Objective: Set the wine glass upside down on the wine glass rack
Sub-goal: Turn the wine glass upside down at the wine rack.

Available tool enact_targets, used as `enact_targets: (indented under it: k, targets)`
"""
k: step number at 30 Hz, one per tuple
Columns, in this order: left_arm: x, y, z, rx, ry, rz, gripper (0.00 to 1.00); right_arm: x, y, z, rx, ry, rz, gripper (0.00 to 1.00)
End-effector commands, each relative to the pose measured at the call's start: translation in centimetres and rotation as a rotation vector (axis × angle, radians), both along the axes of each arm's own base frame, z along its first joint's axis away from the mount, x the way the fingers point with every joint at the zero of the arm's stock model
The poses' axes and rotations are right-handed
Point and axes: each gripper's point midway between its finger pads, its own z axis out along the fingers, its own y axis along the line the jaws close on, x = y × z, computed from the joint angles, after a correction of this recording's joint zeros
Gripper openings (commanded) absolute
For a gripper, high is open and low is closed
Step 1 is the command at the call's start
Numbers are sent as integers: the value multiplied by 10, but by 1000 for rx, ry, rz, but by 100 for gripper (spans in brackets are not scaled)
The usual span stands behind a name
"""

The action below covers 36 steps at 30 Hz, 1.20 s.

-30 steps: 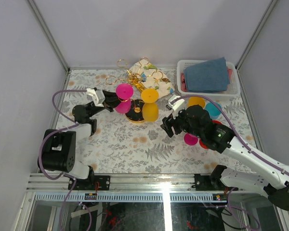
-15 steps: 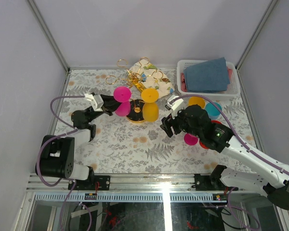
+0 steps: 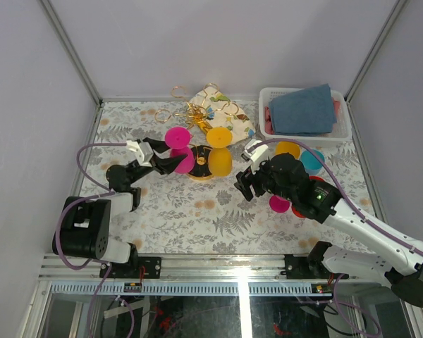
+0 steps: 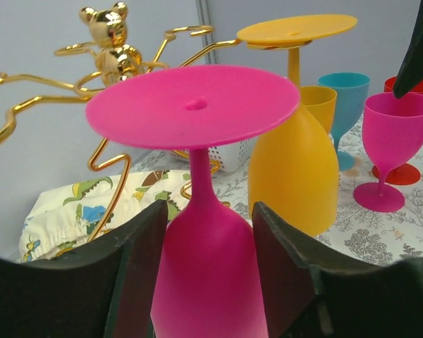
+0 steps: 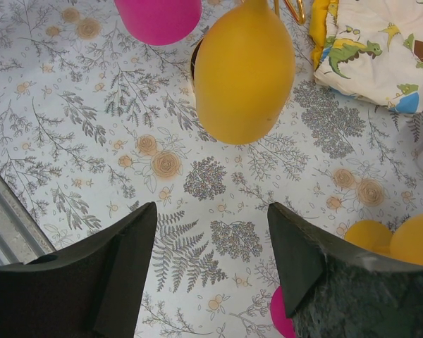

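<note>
The gold wire rack (image 3: 192, 113) stands at the back middle on its black base (image 3: 197, 171); its bear top shows in the left wrist view (image 4: 111, 49). A pink wine glass (image 3: 180, 156) hangs upside down on it, foot (image 4: 194, 105) up and bowl (image 4: 208, 274) down. My left gripper (image 3: 163, 155) is open, its fingers (image 4: 137, 253) close on either side of the pink bowl. A yellow glass (image 3: 220, 162) hangs upside down beside it (image 5: 243, 74). My right gripper (image 3: 243, 184) is open and empty above the tablecloth (image 5: 211, 232).
Upright glasses stand at the right: pink (image 3: 278, 204), yellow (image 3: 287, 149), teal (image 3: 311, 160) and a red one behind the right arm. A white basket (image 3: 342, 130) with a blue cloth is at the back right. A dinosaur-print cloth (image 3: 233, 120) lies behind the rack.
My left gripper has opened. The pink glass stays hanging on the rack. The right arm has hardly moved.
</note>
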Motion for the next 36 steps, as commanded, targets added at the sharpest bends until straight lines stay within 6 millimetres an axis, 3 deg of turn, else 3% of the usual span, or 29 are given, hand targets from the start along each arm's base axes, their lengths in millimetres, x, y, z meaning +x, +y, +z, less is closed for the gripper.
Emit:
enact_targets:
  k: [1, 2, 3, 5, 6, 7, 15, 21, 29, 36]
  targets:
    - [0, 7, -3, -34, -10, 64, 58, 7, 2, 29, 52, -75, -4, 71]
    - [1, 9, -3, -46, -2, 80, 62, 7, 2, 29, 52, -78, -5, 72]
    - [2, 12, -2, -56, -1, 96, 73, 7, 1, 29, 50, -82, -4, 72]
    - [3, 17, 3, -80, -5, 136, 81, 7, 1, 28, 48, -88, -4, 72]
    - [4, 20, 4, -95, -3, 160, 95, 7, 1, 28, 46, -90, -3, 72]
    - [5, 24, 7, -114, -4, 189, 100, 8, 0, 27, 43, -91, -4, 72]
    - [10, 54, 18, -274, 24, 396, 100, 8, -1, 26, 39, -108, -3, 73]
    - [19, 87, 36, -591, 164, 538, 100, 19, -10, 33, 34, -142, -79, 73]
    - [9, 113, 31, -735, 331, 670, 100, 29, -20, 47, 88, -219, -158, 78]
    - [-1, 151, 2, -792, 633, 962, 100, 46, -43, 47, 122, -228, -359, 83]
